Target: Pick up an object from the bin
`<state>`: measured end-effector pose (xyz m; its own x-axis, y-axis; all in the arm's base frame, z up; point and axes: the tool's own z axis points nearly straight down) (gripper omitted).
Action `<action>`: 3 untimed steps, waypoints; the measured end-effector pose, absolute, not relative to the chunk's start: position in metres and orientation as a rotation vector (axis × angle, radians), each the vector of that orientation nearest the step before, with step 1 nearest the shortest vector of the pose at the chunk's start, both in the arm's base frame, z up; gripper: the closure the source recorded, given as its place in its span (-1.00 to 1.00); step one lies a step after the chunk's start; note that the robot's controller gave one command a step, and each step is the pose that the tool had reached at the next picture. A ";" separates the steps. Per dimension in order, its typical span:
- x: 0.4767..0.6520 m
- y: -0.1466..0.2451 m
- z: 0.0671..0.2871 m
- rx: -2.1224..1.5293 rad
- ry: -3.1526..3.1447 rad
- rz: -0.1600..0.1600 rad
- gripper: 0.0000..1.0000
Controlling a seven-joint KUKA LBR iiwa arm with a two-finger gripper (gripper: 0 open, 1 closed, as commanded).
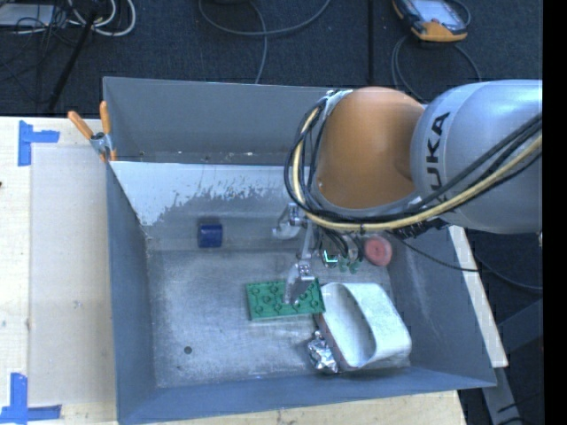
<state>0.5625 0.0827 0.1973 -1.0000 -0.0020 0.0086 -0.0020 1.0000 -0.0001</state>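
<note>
My gripper [299,289] hangs below the orange wrist cover, its fingertips down on the right half of a flat green studded plate [270,300] in the middle of the bin floor. A white sponge-like block [370,322] lies just right of the plate, tilted against the bin's right side. At that block's lower left corner sits a small crumpled silvery thing [322,355]. A small round red thing [379,251] peeks out under the arm, to the right of the gripper.
A small blue cube [210,234] sits at the back left of the bin floor, well apart from the gripper. The arm and its cables cover the bin's back right corner.
</note>
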 end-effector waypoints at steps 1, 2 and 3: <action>0.618 0.027 0.086 0.076 -3.152 -0.004 -1.00; 0.614 0.027 0.083 0.072 -3.133 -0.005 1.00; 0.607 0.052 0.212 0.092 -3.148 -0.002 1.00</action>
